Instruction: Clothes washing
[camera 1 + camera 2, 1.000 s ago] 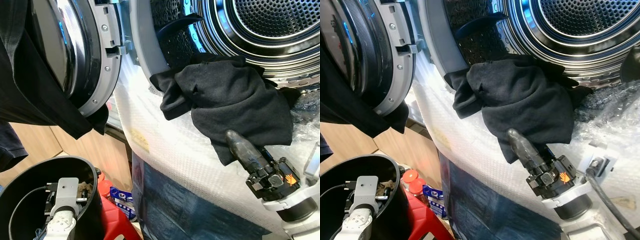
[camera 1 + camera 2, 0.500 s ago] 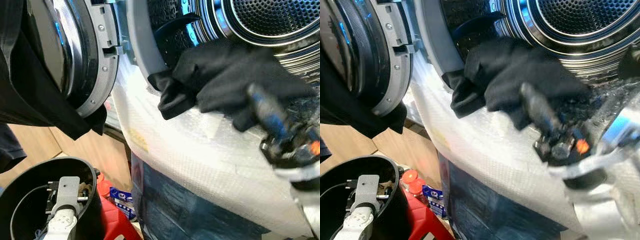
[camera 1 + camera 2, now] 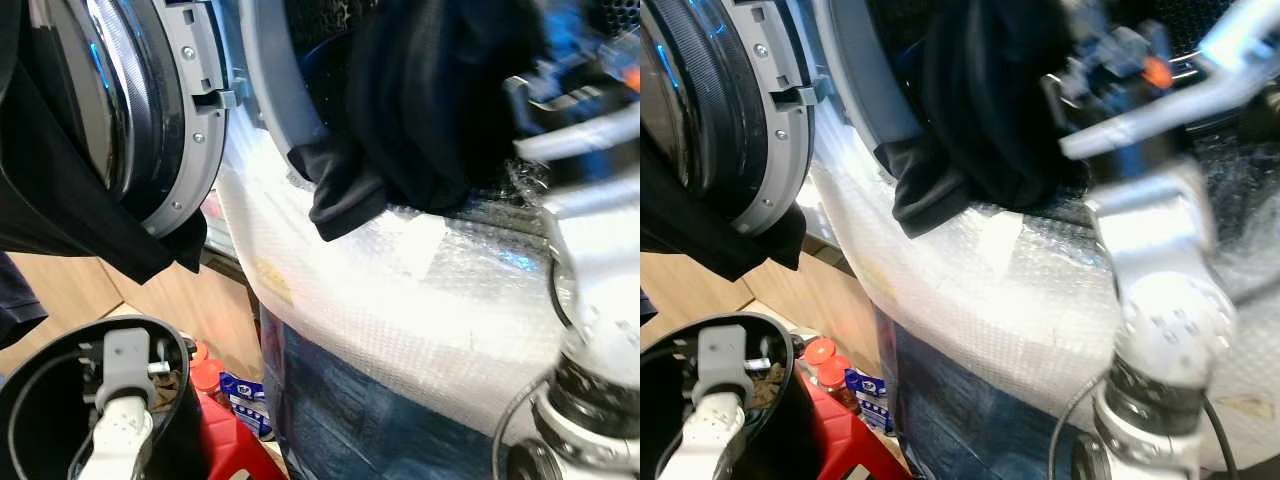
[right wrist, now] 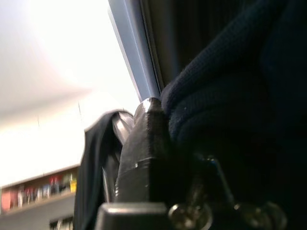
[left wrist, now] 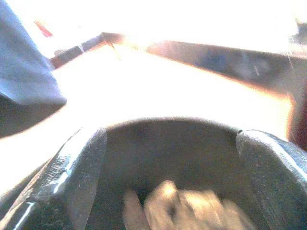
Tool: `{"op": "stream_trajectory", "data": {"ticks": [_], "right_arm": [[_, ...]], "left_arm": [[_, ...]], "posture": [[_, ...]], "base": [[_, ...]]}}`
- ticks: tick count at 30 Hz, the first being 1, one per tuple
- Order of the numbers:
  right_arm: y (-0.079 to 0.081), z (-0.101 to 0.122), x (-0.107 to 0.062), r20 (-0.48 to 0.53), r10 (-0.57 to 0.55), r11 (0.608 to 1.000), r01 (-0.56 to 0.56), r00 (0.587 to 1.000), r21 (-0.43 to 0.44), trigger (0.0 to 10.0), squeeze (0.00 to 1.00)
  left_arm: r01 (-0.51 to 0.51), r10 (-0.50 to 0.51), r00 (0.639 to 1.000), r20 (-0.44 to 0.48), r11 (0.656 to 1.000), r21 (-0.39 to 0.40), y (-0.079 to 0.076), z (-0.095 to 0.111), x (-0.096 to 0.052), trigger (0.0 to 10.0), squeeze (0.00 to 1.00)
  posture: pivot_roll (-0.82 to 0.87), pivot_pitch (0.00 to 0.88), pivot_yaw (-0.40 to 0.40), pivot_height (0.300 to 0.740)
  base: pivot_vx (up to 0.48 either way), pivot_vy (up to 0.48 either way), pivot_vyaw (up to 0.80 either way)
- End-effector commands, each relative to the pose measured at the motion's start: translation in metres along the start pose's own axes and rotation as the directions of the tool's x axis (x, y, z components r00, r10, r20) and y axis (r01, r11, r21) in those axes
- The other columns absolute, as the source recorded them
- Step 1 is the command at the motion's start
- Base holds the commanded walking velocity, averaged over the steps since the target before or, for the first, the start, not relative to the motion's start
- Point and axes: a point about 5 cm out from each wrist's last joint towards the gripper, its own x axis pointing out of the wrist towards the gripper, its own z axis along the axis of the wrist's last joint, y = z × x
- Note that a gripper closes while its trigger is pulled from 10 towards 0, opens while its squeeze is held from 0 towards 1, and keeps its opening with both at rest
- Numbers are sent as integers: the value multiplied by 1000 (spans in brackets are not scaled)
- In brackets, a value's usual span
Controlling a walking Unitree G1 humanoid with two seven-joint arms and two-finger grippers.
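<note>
So the right pincer (image 3: 1080, 75) is up at the mouth of the washing machine (image 3: 400, 290), buried in the black garment (image 3: 420, 110). The wrist view shows knit fabric bunched against one finger (image 4: 146, 143), so it looks clamped on the cloth, though the motion blur makes that a bit of a guess. The garment hangs mostly vertical across the opening, its long axis running up and down, with a floppy corner drooping over the lower rim onto the bubble wrap (image 3: 400, 280) that covers the machine's front. The drum lies straight ahead of the pincer, so the push is inward, and the right arm is clearly the nearer one.

The left pincer (image 5: 168, 191) sits low over the black bucket (image 3: 40, 380), fingers spread wide, holding nothing. The cloth is soft and matte. The open door (image 3: 130, 110) is shiny glass with a grey plastic ring, and another dark cloth (image 3: 70, 210) is draped over it.
</note>
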Motion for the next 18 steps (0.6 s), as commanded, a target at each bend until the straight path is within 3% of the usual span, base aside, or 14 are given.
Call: {"op": "stream_trajectory", "data": {"ticks": [1, 3, 4, 6, 9, 10, 11, 12, 15, 16, 18], "right_arm": [[-3, -8, 11, -52, -12, 1000, 10, 999, -29, 0, 0], [-6, -9, 17, -56, -22, 999, 20, 998, -40, 0, 0], [-17, -8, 37, -59, -77, 996, 75, 995, -45, 0, 0], [-26, -4, 52, -59, -131, 991, 129, 990, -36, 0, 0], [-63, 5, 77, -93, -390, 919, 381, 916, -107, 0, 0], [-70, 7, 79, -96, -442, 894, 429, 892, -133, 0, 0], [-70, 7, 79, -96, -442, 894, 429, 892, -133, 0, 0], [-92, 12, 77, -91, -600, 794, 579, 795, -185, 0, 0], [-112, 16, 68, -83, -737, 673, 716, 671, -187, 0, 0], [-124, 22, 58, -38, -813, 571, 782, 581, -248, 0, 0], [-133, 25, 47, -11, -873, 476, 845, 488, -243, 0, 0]], "left_arm": [[-31, 31, 999, 44, 1000, -4, 6, 8, 2, 10000, 0], [-24, 24, 999, 49, 1000, 3, 5, 9, 2, 10000, 0], [-14, 13, 998, 53, 1000, 17, 4, 9, 2, 10000, 0], [-15, 14, 999, 51, 1000, 19, 4, 8, 2, 10000, 0], [3, -3, 999, 44, 1000, -2, -3, 8, 2, 10000, 0], [8, -8, 999, 49, 1000, -4, -5, 8, 2, 10000, 0], [8, -8, 999, 49, 1000, -4, -5, 8, 2, 10000, 0], [17, -16, 998, 56, 1000, -7, -8, 10, 2, 10000, 0], [22, -21, 998, 59, 1000, -8, -10, 11, 2, 10000, 0], [22, -21, 998, 60, 1000, -9, -10, 10, 1, 10000, 0], [21, -21, 998, 59, 1000, -9, -10, 10, 1, 10000, 0]], "posture": [[165, 0, 53, 740], [165, 0, 53, 740], [166, 0, 54, 740], [158, 0, 58, 740], [148, 0, 60, 740], [146, 0, 63, 740], [146, 0, 63, 740], [146, 0, 62, 740], [149, 0, 60, 740], [149, 0, 58, 740], [149, 0, 58, 740]], "base": [[0, 0, 0], [0, 0, 0], [0, 0, 0], [0, 0, 0], [0, 0, 0], [0, 0, 0], [0, 0, 0], [0, 0, 0], [0, 0, 0], [0, 0, 0], [0, 0, 0]]}}
